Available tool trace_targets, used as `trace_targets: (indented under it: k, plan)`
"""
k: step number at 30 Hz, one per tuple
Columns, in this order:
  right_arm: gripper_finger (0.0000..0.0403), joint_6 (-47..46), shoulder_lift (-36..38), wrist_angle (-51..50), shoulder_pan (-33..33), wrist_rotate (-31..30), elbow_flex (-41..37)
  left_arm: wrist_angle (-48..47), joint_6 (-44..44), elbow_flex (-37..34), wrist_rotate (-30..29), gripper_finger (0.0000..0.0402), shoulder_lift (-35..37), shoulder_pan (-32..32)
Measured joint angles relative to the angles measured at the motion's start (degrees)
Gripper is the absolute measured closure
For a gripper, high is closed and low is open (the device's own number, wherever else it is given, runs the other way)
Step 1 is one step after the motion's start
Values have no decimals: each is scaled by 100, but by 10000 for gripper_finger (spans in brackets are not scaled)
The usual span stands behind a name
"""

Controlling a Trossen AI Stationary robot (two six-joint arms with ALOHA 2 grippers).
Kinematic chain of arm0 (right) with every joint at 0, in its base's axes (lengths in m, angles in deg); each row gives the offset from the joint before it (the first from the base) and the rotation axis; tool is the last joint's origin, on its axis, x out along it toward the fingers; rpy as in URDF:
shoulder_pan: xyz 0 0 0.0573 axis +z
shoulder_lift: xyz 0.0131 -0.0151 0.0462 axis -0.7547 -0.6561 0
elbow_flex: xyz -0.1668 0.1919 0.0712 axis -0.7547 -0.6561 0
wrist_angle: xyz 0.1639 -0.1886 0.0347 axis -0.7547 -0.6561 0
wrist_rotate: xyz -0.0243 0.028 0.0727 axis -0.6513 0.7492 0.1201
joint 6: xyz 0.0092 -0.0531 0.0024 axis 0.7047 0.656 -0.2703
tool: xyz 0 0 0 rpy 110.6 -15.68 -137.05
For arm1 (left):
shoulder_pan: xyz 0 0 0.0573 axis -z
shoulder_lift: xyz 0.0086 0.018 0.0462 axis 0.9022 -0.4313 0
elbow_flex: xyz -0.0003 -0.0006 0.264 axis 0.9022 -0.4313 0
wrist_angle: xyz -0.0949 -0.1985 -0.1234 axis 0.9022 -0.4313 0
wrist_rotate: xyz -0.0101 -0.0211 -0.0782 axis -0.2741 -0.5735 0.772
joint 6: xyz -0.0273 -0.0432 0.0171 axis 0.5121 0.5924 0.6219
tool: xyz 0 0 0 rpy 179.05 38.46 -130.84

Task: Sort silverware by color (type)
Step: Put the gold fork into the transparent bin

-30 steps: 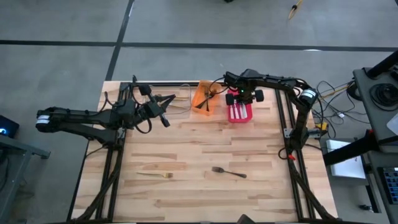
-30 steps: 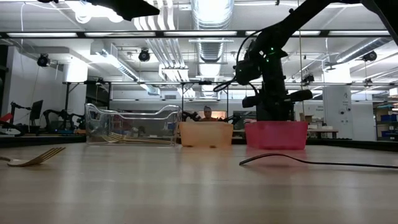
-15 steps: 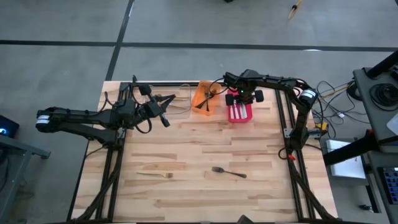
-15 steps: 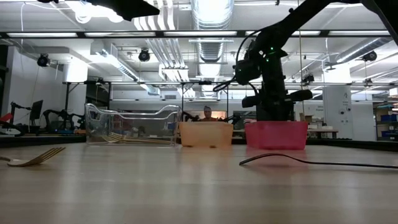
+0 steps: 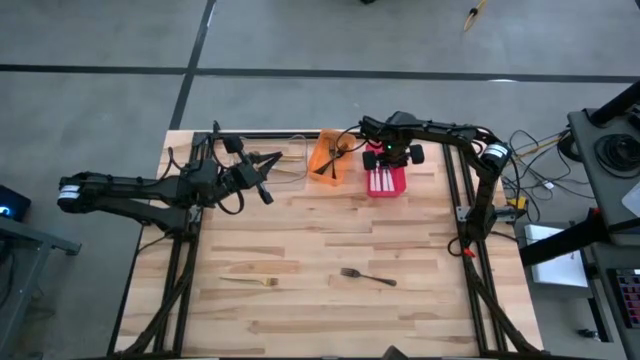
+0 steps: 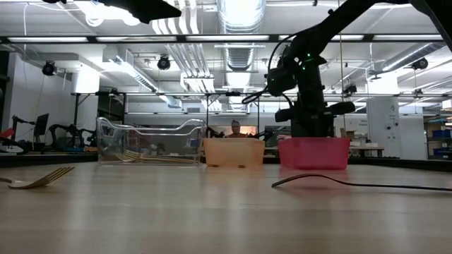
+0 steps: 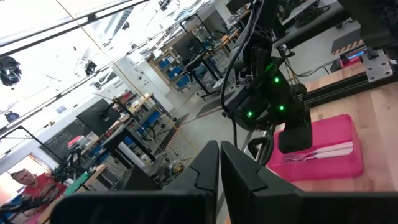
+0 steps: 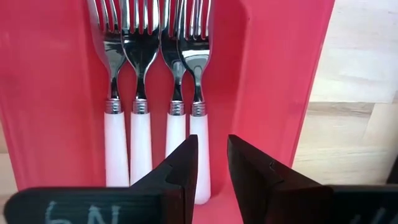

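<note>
Several silver forks with white handles (image 8: 140,124) lie side by side on the floor of the red bin (image 8: 56,93). My right gripper (image 8: 213,163) hangs over that bin (image 5: 385,183), pointing down, open, with nothing between its fingers. A gold fork (image 5: 250,280) and a black fork (image 5: 367,276) lie flat on the table's near half. My left gripper (image 7: 219,163) is shut on nothing and held level above the table's far left (image 5: 263,190). Dark utensils lie in the orange bin (image 5: 330,160).
A clear bin (image 6: 148,144) holding gold utensils stands left of the orange bin (image 6: 233,152) and red bin (image 6: 314,154) along the far edge. The wooden table (image 5: 320,240) has open room between the bins and the two loose forks. A person shows far behind.
</note>
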Motion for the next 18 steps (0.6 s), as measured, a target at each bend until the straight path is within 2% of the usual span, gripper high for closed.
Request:
trace_targets:
  k: [8, 13, 18]
  plan:
    - [323, 280, 429, -122, 209, -172, 8, 0, 0, -1, 0, 402, 0, 0]
    - [329, 425, 970, -102, 830, -1052, 6, -4, 2, 0, 0, 402, 0, 0]
    - [336, 604, 1502, 212, 1771, -1789, -163, -58, 63, 0, 0, 402, 0, 0]
